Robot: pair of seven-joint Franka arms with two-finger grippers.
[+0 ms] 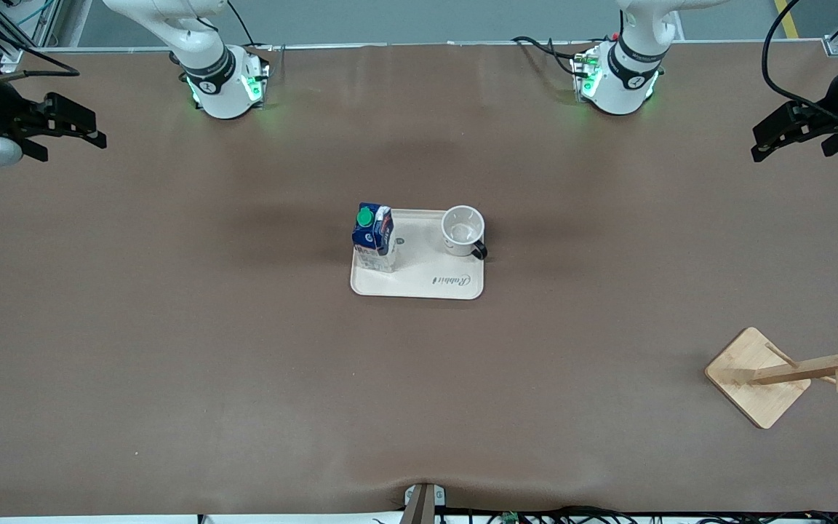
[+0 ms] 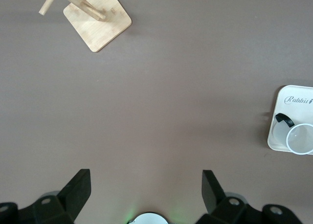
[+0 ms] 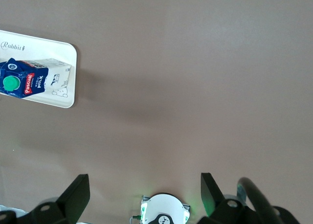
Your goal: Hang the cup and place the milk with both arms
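Note:
The white cup (image 1: pixel 463 230) with a black handle stands upright on a cream tray (image 1: pixel 426 280) at the table's middle. The blue and white milk carton (image 1: pixel 374 237) with a green cap stands on the same tray, toward the right arm's end. The cup (image 2: pixel 299 137) shows at the edge of the left wrist view, the milk (image 3: pixel 30 81) in the right wrist view. My left gripper (image 1: pixel 772 142) is open and empty, high over the left arm's end of the table. My right gripper (image 1: pixel 81 125) is open and empty, high over the right arm's end.
A wooden cup rack (image 1: pixel 801 372) with pegs on a square base stands near the front camera toward the left arm's end; it also shows in the left wrist view (image 2: pixel 95 16). The arm bases (image 1: pixel 226 84) (image 1: pixel 615 80) stand at the table's back edge.

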